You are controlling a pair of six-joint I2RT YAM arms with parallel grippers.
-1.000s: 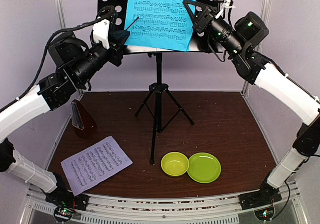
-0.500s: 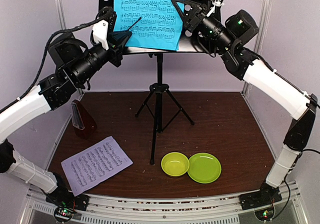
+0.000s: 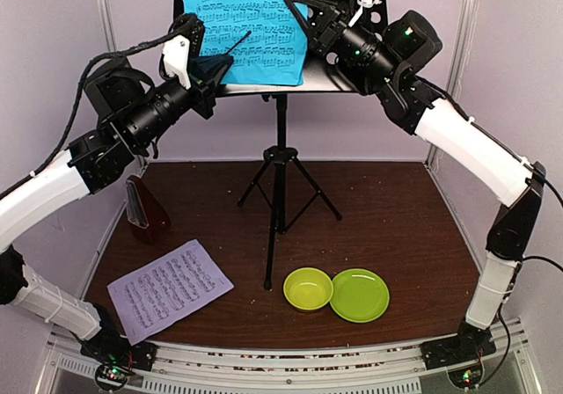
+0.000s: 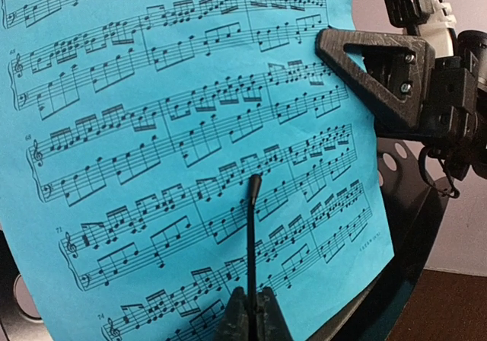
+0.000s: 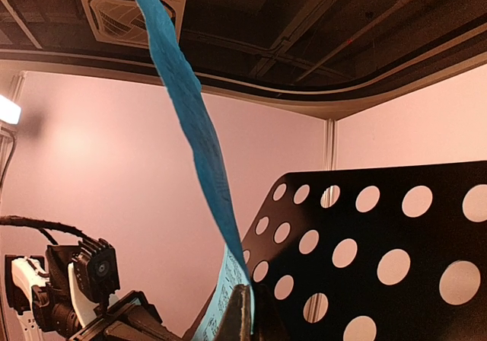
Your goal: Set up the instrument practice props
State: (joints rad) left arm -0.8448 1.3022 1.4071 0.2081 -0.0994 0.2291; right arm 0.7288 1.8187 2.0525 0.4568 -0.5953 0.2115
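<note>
The black music stand (image 3: 280, 165) stands mid-table, its perforated desk (image 3: 347, 64) at the top. The blue sheet (image 3: 242, 16) lies against the desk. My right gripper (image 3: 303, 16) is shut on the sheet's right edge; in the right wrist view the gripper (image 5: 249, 314) pinches the blue sheet (image 5: 190, 128) beside the desk (image 5: 380, 242). My left gripper (image 3: 211, 64) is shut on the stand's thin black page-holder wire (image 4: 251, 227), which rises in front of the sheet (image 4: 175, 128). The lilac sheet (image 3: 169, 290) lies at the front left. The brown metronome (image 3: 145, 205) stands at the left.
A yellow-green bowl (image 3: 308, 288) and a green plate (image 3: 359, 295) sit side by side at the front, right of the stand's tripod feet (image 3: 268, 280). Purple walls close in the back and sides. The right gripper's black finger (image 4: 365, 67) shows in the left wrist view.
My right gripper has carried the blue sheet leftward across the desk, uncovering the desk's right side. The left arm and the wire have not moved.
</note>
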